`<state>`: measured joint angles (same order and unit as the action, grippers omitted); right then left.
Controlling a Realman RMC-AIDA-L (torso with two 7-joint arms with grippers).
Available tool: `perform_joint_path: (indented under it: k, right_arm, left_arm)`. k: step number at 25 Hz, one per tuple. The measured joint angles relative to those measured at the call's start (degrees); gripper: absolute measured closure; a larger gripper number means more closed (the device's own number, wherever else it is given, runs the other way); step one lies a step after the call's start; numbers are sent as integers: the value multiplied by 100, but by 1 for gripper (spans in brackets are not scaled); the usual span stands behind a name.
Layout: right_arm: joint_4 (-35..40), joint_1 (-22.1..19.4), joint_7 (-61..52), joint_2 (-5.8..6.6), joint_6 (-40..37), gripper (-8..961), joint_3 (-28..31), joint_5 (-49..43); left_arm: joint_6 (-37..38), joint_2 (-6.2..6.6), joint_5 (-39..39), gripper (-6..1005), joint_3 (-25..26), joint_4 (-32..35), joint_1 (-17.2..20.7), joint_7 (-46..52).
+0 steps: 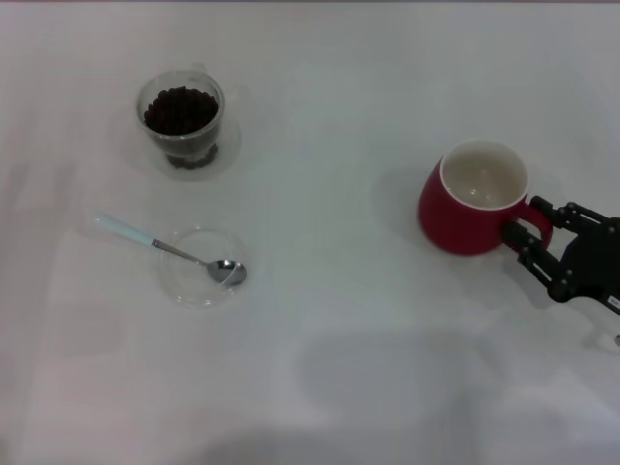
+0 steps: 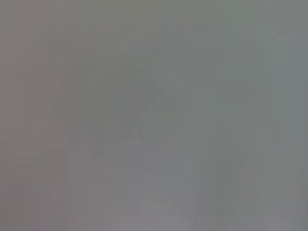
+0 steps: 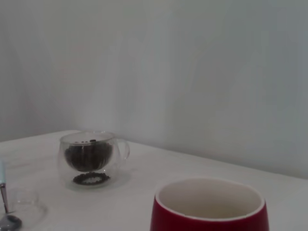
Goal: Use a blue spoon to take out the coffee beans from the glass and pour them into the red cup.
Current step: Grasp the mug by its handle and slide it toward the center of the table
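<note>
The glass (image 1: 180, 121) holds a heap of coffee beans (image 1: 180, 109) at the far left of the white table. The blue spoon (image 1: 145, 238) lies nearer, its metal bowl resting in a flat clear dish (image 1: 184, 286) and its pale handle pointing left. The red cup (image 1: 465, 218) stands at the right, empty, with its handle toward my right gripper (image 1: 523, 225). That gripper is open, with one finger on each side of the handle. The right wrist view shows the red cup (image 3: 209, 211) close up, the glass (image 3: 89, 159) beyond it and the spoon (image 3: 4, 192). My left gripper is out of view.
The white table (image 1: 329, 320) stretches between the dish and the red cup. A pale wall (image 3: 192, 72) stands behind the table. The left wrist view shows only an even grey blur.
</note>
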<state>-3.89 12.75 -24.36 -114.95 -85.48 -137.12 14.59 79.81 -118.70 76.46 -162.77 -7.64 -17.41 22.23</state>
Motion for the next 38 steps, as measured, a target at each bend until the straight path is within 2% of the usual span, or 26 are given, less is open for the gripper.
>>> perform_joint_path:
  k: [2, 8, 13, 24, 38]
  right_arm:
    - [59, 0, 2, 0, 97, 413, 1, 3]
    - [208, -1, 131, 0, 164, 636, 2, 6]
    - [242, 29, 124, 0, 164, 736, -4, 1]
    - [351, 87, 36, 0, 208, 735, -67, -229]
    - [1170, 216, -450, 0, 222, 736, -69, -2116]
  left_arm:
    - [-1, 5, 2, 448, 0, -4, -18, 0]
    - [-36, 14, 8, 448, 0, -73, -67, 0]
    - [-60, 14, 28, 447, 0, -89, -96, 0]
    - [-174, 13, 36, 448, -1, -150, -157, 0]
    - [-196, 5, 4, 447, 0, -150, -157, 0]
